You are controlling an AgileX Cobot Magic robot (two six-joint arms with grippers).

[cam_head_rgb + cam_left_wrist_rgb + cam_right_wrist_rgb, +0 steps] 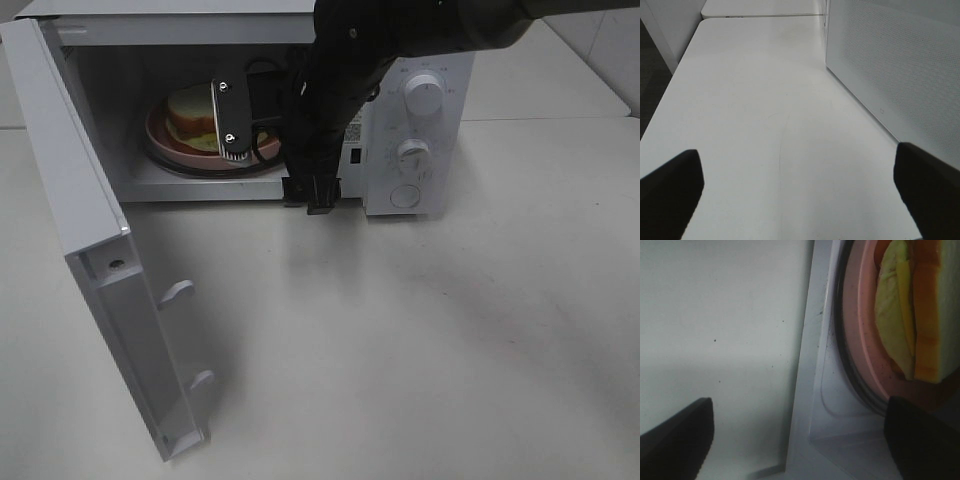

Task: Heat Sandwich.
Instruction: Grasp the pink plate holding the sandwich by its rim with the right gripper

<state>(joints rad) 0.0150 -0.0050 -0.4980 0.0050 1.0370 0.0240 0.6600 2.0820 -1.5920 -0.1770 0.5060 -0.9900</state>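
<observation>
Moving the right gripper (800, 440) left over the plate looks like the step in hand; the sandwich (195, 110) already lies on the pink plate (158, 135) inside the open microwave (440, 150). To do it well, I would keep the wrist level and the jaws spread, so neither finger catches the plate's rim and drags it off centre. The arm should later pass the cavity's lip and its right edge without lifting into the roof. Only once the arm is fully outside should the door (90, 250), which hangs wide open on the left and reaches toward the near side, be swung shut. Setting the dials would follow.

That gripper is wide open and holds nothing. In its wrist view both fingertips frame bare microwave floor and table (420, 350). The sandwich sits past the tips and off toward one finger, not between them. From above, one finger overlaps the near right part of the plate, just beside the bread. Whether it touches the rim I cannot tell.

The left gripper (800, 192) is also fully spread and empty, hanging over bare table beside the open microwave door's outer face, well apart from the sandwich.
</observation>
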